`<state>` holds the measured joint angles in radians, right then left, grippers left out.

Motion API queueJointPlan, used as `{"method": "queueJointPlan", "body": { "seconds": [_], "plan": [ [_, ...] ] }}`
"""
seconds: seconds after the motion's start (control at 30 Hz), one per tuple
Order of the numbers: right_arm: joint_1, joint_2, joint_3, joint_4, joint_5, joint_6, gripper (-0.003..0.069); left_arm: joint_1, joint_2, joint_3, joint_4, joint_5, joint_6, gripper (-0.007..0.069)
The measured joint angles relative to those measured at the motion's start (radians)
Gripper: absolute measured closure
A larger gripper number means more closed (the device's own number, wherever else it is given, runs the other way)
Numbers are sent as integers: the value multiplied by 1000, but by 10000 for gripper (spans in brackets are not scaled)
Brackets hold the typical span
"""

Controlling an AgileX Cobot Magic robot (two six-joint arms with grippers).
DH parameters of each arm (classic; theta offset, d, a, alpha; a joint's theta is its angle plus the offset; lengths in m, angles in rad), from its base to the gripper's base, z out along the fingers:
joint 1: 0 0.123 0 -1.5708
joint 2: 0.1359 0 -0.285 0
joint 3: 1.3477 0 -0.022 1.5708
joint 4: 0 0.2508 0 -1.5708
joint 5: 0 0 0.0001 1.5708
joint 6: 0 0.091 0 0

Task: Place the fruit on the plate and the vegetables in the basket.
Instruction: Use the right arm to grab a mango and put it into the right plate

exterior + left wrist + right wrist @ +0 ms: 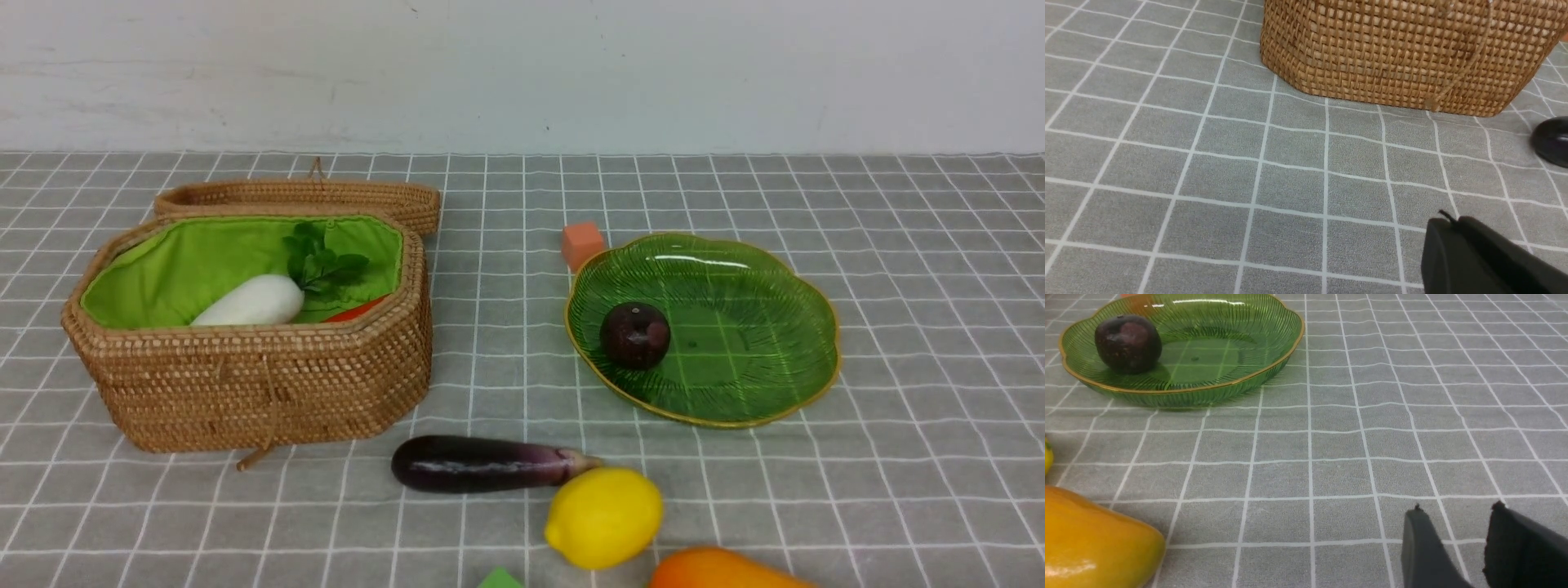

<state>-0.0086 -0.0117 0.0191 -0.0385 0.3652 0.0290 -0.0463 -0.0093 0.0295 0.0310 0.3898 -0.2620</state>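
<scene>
The wicker basket (pixel 245 384) (pixel 1404 53) at the left holds a white radish (pixel 251 303) with green leaves and a red-orange piece (pixel 357 310). A dark maroon fruit (pixel 635 335) (pixel 1128 343) sits on the green plate (pixel 751 327) (pixel 1241 330). On the cloth in front lie a purple eggplant (pixel 482 463) (pixel 1553 141), a lemon (pixel 602 516) (pixel 1047 455) and an orange-yellow mango (pixel 718 572) (pixel 1094 543). My left gripper (pixel 1447 222) is shut and empty, well out in front of the basket. My right gripper (pixel 1457 510) is open with nothing between its fingers, off to one side of the mango. Neither arm shows in the front view.
The basket's woven lid (pixel 302 200) lies behind it. A small orange cube (pixel 581 243) stands at the plate's far left rim. A green block's corner (pixel 500 579) shows at the front edge. A grey checked cloth (pixel 898 457) covers the table.
</scene>
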Motion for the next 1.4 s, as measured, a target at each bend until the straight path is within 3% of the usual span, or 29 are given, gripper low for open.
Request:
{"method": "queueJointPlan", "body": {
  "seconds": [0.23, 0.5, 0.6, 0.73, 0.87, 1.0, 1.13, 1.23, 1.33, 1.4],
  "plan": [
    [0, 0, 4, -8, -19, 2, 418, 0, 0, 0, 0, 0, 0, 610],
    [0, 0, 8, 24, -347, 69, 418, 0, 0, 0, 0, 0, 0, 603],
    [0, 0, 8, 73, -492, 145, 418, 0, 0, 0, 0, 0, 0, 600],
    [0, 0, -13, 141, -532, 279, 418, 0, 0, 0, 0, 0, 0, 599],
    [0, 35, -179, 162, -443, 429, 418, 0, 0, 0, 0, 0, 0, 596],
    [0, 185, -430, 121, -216, 447, 418, 0, 0, 0, -1, 0, 0, 592],
    [0, 386, -634, 44, 15, 358, 418, 0, 0, 0, -1, 0, 0, 588],
    [1, 540, -718, 4, 136, 218, 418, 0, 0, 0, -1, 0, 0, 585],
    [29, 638, -725, 38, 161, 138, 418, 0, 0, 0, -1, 0, 0, 585],
    [101, 731, -725, 113, 205, 63, 418, 0, 0, 0, -1, 0, 0, 585]
  ]
}}
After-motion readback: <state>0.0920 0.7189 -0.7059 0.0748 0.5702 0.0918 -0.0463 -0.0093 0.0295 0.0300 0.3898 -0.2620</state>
